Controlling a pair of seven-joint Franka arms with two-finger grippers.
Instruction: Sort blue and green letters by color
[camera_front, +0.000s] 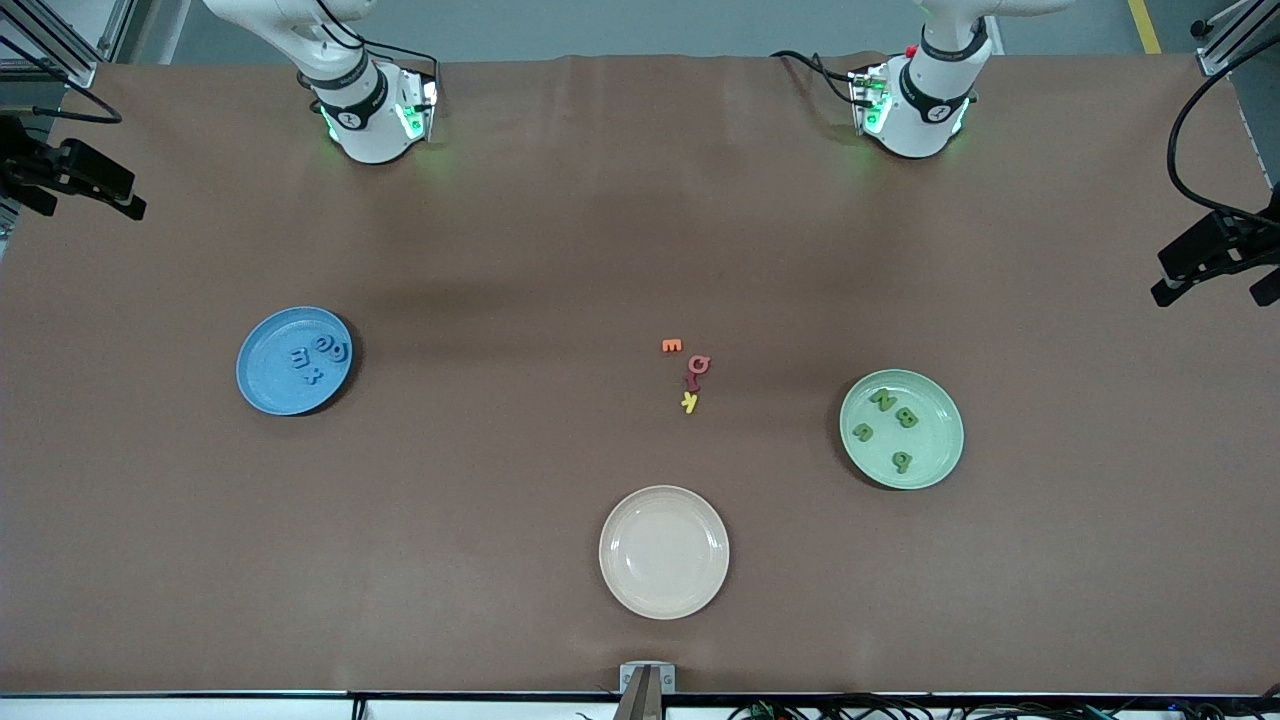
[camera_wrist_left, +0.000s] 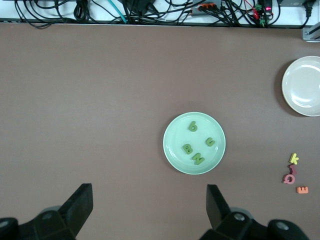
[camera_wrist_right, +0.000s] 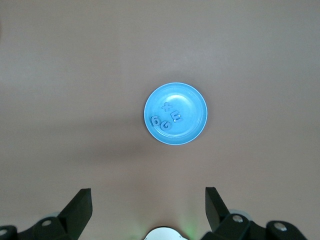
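Green letters (camera_wrist_left: 195, 148) lie in green plate (camera_wrist_left: 172, 155), blue letters (camera_wrist_right: 165, 118) in blue plate (camera_wrist_right: 195, 102); left gripper (camera_wrist_left: 150, 212) & right gripper (camera_wrist_right: 148, 212) both spread wide, holding nothing.

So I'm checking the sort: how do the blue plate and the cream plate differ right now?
The blue plate holds four blue letters; the cream plate holds nothing. The blue plate lies toward the right arm's end of the table; the cream plate lies mid-table, nearer the front camera. Both are round, flat on the table, with no tool over them.
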